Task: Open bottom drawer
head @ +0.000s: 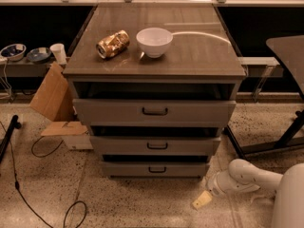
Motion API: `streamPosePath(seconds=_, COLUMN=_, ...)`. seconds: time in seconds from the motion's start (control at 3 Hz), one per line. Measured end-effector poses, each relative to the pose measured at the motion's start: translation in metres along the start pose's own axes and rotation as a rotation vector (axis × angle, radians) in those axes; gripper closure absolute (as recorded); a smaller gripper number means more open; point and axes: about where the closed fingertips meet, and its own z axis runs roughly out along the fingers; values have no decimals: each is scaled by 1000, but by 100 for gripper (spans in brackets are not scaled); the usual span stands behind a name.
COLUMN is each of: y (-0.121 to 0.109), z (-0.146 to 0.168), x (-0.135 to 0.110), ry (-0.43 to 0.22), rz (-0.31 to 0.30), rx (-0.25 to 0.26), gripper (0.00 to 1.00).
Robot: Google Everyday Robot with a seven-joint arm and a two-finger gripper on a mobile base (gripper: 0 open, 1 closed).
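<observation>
The bottom drawer point(155, 169) is the lowest and narrowest of three grey fronts, with a small black bar handle point(157, 170). It stands slightly out, with a dark gap above it. The middle drawer point(156, 146) and the top drawer point(154, 112) sit above it, each pulled out a little. My gripper point(202, 200) is low near the floor, to the right of and slightly in front of the bottom drawer's right corner, apart from the handle. The white arm point(249, 177) comes in from the lower right.
On the cabinet top point(199, 51) lie a crushed gold can point(113, 43) and a white bowl point(154, 41). Cardboard pieces point(52, 99) lean at the left. Black cables point(28, 194) run over the floor at the left. A dark table leg point(266, 146) stands at the right.
</observation>
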Motion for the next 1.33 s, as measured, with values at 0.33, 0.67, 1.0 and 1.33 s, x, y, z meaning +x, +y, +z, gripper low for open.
streamPosePath(seconds=0.33, y=-24, z=11, x=8, ry=-50, rz=62, rx=36, gripper=0)
streamPosePath(seconds=0.67, y=-48, z=23, x=21, ry=-114, rz=137, rx=68, gripper=0)
streamPosePath(seconds=1.0, y=-70, z=31, x=34, ry=-185, rz=179, rx=87, gripper=0)
streamPosePath(seconds=1.33, y=-95, z=29, x=42, ry=-239, rz=168, rx=105, gripper=0)
